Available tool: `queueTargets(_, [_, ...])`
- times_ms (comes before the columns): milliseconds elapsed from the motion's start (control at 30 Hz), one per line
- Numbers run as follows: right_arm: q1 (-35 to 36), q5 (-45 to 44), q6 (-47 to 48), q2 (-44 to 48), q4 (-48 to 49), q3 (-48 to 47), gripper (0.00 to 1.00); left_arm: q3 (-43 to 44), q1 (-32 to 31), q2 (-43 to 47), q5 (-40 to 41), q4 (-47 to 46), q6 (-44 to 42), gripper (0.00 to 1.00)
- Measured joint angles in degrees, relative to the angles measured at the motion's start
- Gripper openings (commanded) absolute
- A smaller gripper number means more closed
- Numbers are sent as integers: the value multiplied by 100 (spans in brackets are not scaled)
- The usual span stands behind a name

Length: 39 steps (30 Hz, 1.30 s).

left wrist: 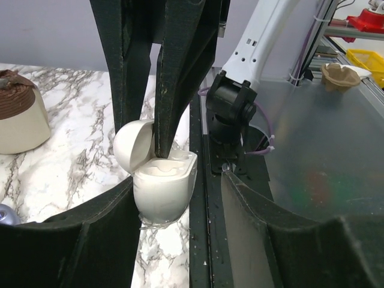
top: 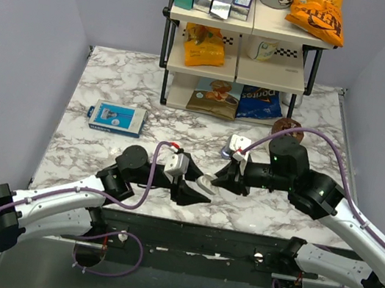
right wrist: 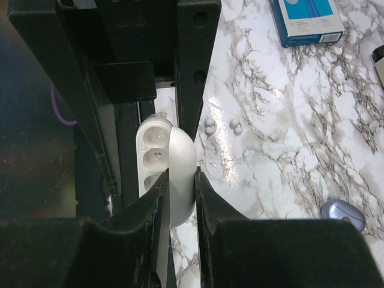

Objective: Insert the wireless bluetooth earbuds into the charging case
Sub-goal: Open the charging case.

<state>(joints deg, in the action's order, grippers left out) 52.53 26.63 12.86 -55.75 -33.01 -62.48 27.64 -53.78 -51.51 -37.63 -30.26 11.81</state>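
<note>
blue doritos bag (top: 259, 104) beyond charging case (top: 206, 184)

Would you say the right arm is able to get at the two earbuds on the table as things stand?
Probably not yet: the earbuds lie uncovered on the marble beside the charging case, but the right gripper is clamped on its lid.

Pale charging case (right wrist: 153, 150) open, seemingly empty — two tiny earbuds (right wrist: 209, 125) just beside.
</note>
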Motion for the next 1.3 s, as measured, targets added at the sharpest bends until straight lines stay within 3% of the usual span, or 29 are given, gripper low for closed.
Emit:
queueTargets(267, [0, 0, -13, -66, 33, 0, 1, 44, -48, -103, -7, 2, 0, 57])
queueTargets(500, [4, 0, -42, -76, 17, 0, 1, 107, -59, -142, -2, 42, -2, 49])
queueTargets(767, [50, 2, -15, -79, -26, 0, 2, 109, -61, -149, -17, 129, 2, 14])
queueTargets(900, [66, 0, -17, -81, -26, 0, 19, 107, -61, -151, -13, 138, -4, 0])
queueTargets(967, [66, 0, -20, -81, -26, 0, 34, 107, -61, -149, -11, 142, -7, 0])
queueTargets(1067, [66, -24, -66, -81, -24, 0, 49, 107, -63, -146, 24, 149, -28, 0])
queueTargets(1167, [66, -90, -133, -81, 0, 0, 57, 107, -83, -146, 96, 186, -52, 0])
queueTargets(1300, [66, -264, -260, -35, 63, 0, 61, 107, -105, -142, 208, 262, -96, 0])
